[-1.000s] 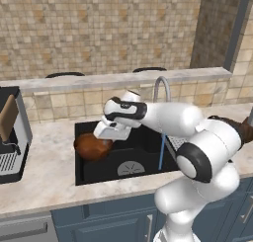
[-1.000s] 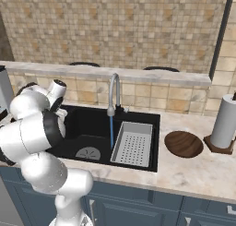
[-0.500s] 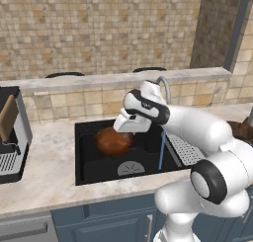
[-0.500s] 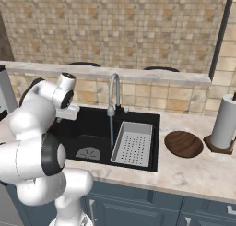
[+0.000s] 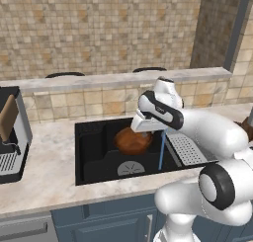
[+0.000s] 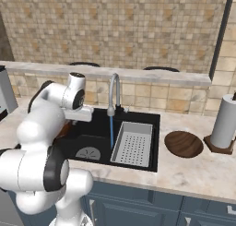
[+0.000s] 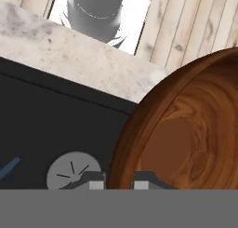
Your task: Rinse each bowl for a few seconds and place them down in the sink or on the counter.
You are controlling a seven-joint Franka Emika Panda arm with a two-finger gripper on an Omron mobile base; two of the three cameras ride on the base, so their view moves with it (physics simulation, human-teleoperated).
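As my claw swung the pinched bowl rightward over the sink, it neared the stream for rinsing.

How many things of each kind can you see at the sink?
Bowls: 2, one held over the sink, one on the counter
Faucets: 1
Grey trays: 1
Paper towel rolls: 1
Total: 5
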